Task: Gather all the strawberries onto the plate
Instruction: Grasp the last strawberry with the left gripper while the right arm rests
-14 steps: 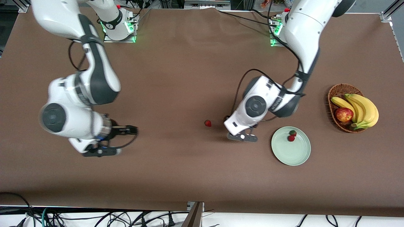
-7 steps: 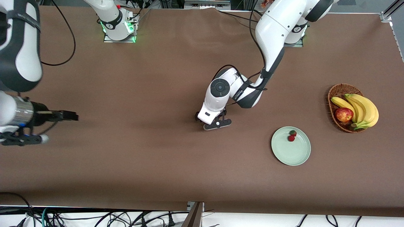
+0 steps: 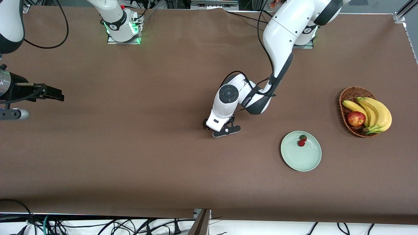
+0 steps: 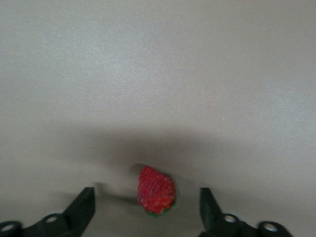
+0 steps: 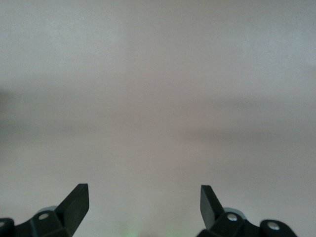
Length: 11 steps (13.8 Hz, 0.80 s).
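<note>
Left claw [image 3: 222,128] down low mid-tabletop [image 3: 163,156], fingers [image 4: 84,207] apart with one strawberry [image 4: 156,190] sitting between them untouched, right claw [image 5: 143,202] spread wide and empty up at its own end, mint plate [image 3: 308,163] near the basket [image 3: 344,101], two strawberries [image 3: 302,140] on it

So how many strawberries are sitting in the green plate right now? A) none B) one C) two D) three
C: two strawberries lie side by side in the plate, while the third strawberry is on the table between the open fingers of the left gripper.
</note>
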### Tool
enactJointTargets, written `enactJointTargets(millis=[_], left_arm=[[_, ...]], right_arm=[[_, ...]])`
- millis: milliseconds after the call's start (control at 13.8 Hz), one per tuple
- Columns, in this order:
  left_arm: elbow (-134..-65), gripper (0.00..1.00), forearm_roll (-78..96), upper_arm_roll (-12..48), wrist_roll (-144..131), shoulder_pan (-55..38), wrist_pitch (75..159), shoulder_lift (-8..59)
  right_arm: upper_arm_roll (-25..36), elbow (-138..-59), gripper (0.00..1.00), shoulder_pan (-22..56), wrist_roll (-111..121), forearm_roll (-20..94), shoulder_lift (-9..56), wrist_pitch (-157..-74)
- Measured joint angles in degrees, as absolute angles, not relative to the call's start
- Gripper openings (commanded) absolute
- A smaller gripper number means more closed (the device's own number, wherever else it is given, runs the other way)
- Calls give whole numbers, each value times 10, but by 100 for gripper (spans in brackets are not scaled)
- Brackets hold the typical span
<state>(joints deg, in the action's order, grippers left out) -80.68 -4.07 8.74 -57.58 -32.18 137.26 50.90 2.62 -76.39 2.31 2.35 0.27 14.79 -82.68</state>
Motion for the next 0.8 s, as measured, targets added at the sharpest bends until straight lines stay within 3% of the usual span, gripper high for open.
enactJointTargets(millis=[72,145,289,579,796], left_arm=[[-802,32,-41,87,-576,-324,1374,516],[-796,16,-41,87,-576,-328,1374,521],[-789,6,-41,82,-576,-332,1374,526],[-778,5,-62,68,-575,-333,1353,525],[-753,6,-145,56,-554,-330,1253,519]], right_arm=[[26,-775,100,23,24,3,130,-830],[26,-785,100,23,24,3,113,-832],[26,-806,100,20,24,2,82,-832],[25,-844,100,8,31,2,50,-833],[20,-850,100,8,31,-1,56,-838]])
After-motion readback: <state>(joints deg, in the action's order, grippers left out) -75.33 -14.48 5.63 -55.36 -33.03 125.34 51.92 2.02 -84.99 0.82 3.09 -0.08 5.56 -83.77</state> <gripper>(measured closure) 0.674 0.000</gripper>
